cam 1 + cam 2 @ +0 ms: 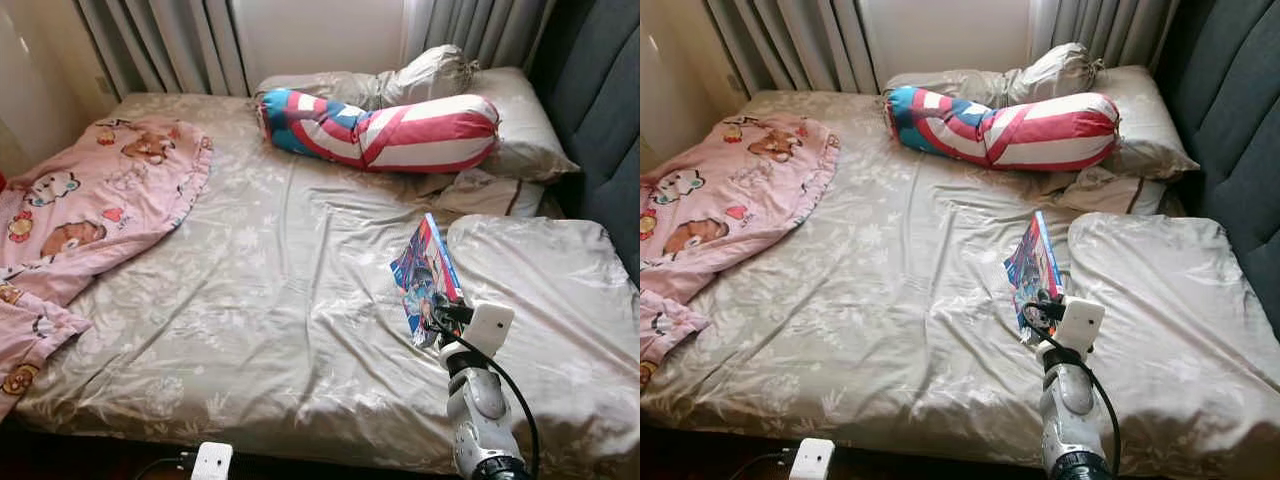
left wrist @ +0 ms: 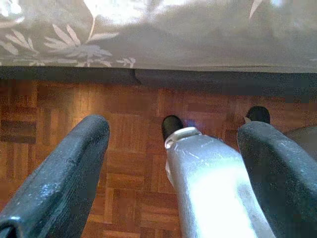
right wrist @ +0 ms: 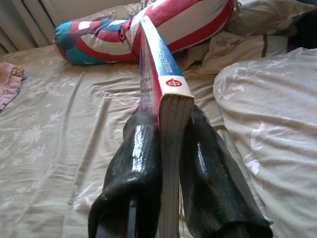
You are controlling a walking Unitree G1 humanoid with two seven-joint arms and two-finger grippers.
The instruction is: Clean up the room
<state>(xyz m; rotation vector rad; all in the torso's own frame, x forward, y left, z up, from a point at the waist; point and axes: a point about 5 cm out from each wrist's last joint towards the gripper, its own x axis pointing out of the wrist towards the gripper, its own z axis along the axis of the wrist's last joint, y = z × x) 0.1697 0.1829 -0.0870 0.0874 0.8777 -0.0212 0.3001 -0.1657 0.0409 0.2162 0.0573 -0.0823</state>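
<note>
Right gripper (image 3: 168, 148) pinches a book (image 3: 161, 74) between both fingers, spine up, over the bed (image 1: 250, 300) at about 4 o'clock in the head view; striped bolster (image 1: 385, 130) at 1 o'clock; pink blanket (image 1: 90, 200) at 9 o'clock; left gripper (image 2: 173, 163) hangs spread over wood floor (image 2: 124, 114) beside the bed edge.

Grey curtains (image 1: 160, 40) hang behind the bed, beside a dark padded headboard (image 1: 600, 110), above parquet floor (image 2: 74, 104).
</note>
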